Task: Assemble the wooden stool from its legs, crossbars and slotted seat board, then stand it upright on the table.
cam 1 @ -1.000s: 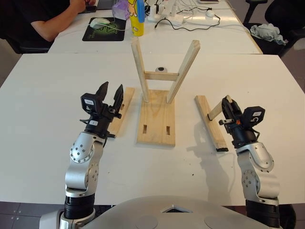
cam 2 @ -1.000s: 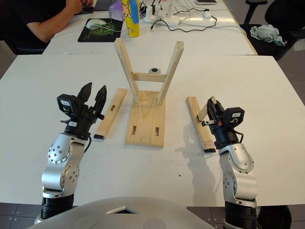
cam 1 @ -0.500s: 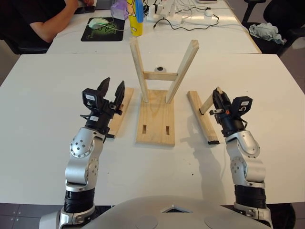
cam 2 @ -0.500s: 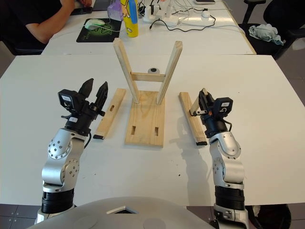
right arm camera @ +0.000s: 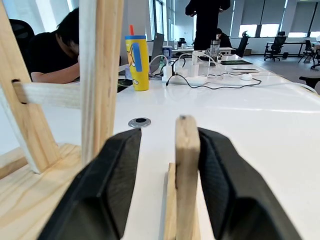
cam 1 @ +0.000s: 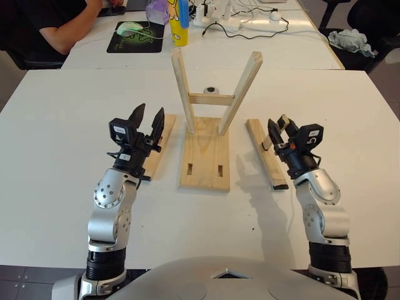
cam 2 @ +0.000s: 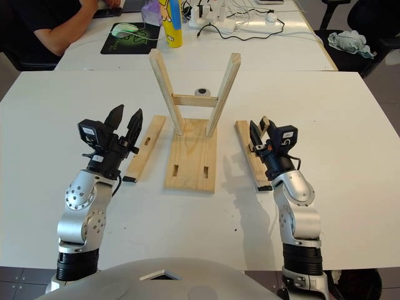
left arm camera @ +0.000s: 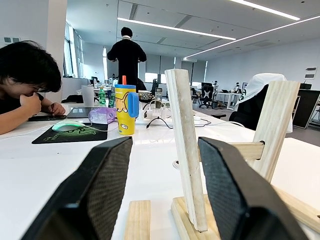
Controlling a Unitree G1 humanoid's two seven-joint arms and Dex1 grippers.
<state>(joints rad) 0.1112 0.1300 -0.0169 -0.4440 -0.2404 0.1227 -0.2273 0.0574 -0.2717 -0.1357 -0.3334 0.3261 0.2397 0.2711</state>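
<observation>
Right wrist view: right fingers [right arm camera: 100, 190] parted around upright crossbar [right arm camera: 186, 165]; left fingers [left arm camera: 95, 195] spread, empty.

Readable text: none. White stickers [cam 1: 117, 130] on my left gripper [cam 1: 150, 112] and right gripper [cam 1: 278, 122]: print too small. Yellow bottle [cam 1: 180, 25], mouse pad [cam 1: 132, 37]: graphics only, no legible words.

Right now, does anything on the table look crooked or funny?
Yes. The two legs standing on the seat board splay apart like a V instead of standing straight, joined by one crossbar.
</observation>
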